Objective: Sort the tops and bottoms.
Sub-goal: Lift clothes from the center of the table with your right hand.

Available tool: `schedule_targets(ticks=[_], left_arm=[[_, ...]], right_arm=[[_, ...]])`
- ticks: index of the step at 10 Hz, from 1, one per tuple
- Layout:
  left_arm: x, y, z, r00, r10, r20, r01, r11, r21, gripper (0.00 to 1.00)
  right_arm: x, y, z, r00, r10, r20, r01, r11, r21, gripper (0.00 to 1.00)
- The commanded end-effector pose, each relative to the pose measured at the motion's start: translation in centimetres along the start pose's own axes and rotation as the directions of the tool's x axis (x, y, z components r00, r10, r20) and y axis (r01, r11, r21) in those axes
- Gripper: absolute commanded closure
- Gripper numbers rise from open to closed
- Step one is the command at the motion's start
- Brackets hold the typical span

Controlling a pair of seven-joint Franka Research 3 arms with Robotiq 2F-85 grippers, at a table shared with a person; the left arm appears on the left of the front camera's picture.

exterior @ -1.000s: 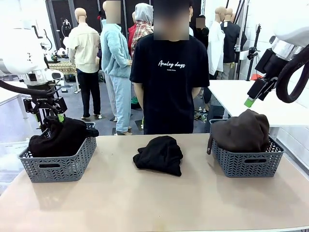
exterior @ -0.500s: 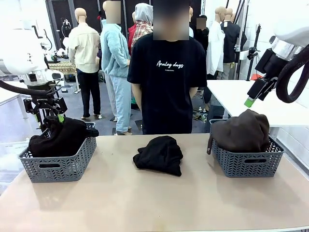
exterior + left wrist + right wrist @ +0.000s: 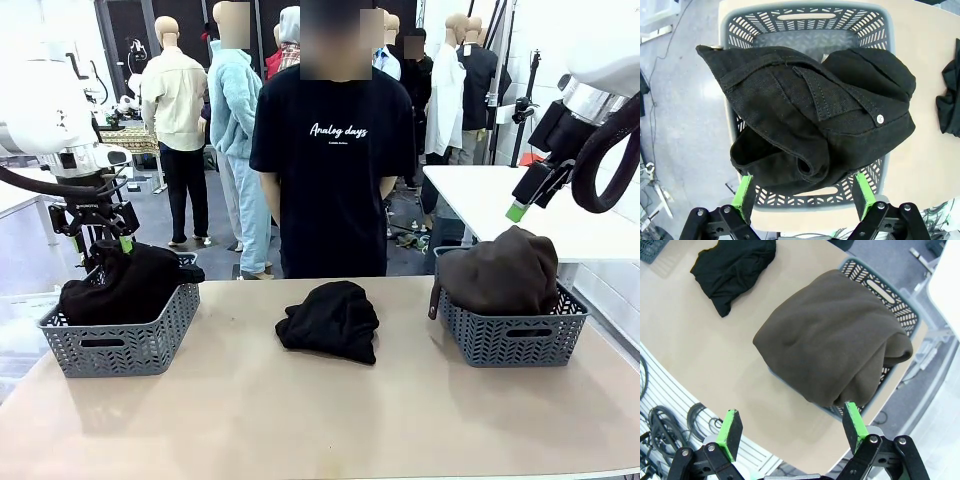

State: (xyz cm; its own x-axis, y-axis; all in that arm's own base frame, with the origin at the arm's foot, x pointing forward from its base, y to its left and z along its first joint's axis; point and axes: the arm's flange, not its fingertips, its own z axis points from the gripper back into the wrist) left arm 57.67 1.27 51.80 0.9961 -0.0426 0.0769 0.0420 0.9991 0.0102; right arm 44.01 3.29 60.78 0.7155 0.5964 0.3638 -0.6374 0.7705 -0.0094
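A black garment [image 3: 125, 280] with a rivet and stitched seams [image 3: 810, 110] is heaped in the grey basket [image 3: 120, 345] at the table's left. My left gripper [image 3: 100, 245] hangs just above it, open, its green pads on either side of the bundle's near edge [image 3: 804, 180]. A second black garment [image 3: 332, 320] lies bunched on the table's middle. A dark brown garment [image 3: 505, 270] fills the right grey basket [image 3: 515, 340]. My right gripper [image 3: 525, 200] is high above that basket, open and holding nothing [image 3: 790, 412], looking down on the brown bundle [image 3: 835, 340].
A person in a black T-shirt with white lettering [image 3: 335, 150] stands at the far edge, hands behind the back. The beige table [image 3: 300, 420] has bare room in front of and between the baskets. A white table [image 3: 490, 200] stands behind at right.
The person has shifted a little to the left. Both arms and all garments stay where they were.
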Motion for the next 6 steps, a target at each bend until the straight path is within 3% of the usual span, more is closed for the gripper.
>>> schedule_targets(ticks=[1,6], left_arm=[[-0.03,0.23,0.10,1.000,0.005,0.002,-0.005,1.000,0.001,0.00],[-0.03,0.23,0.10,1.000,0.005,0.002,-0.005,1.000,0.001,0.00]], right_arm=[[-0.09,0.13,-0.07,1.000,-0.003,-0.013,0.003,1.000,-0.011,0.00],[-0.09,0.13,-0.07,1.000,-0.003,-0.013,0.003,1.000,-0.011,0.00]])
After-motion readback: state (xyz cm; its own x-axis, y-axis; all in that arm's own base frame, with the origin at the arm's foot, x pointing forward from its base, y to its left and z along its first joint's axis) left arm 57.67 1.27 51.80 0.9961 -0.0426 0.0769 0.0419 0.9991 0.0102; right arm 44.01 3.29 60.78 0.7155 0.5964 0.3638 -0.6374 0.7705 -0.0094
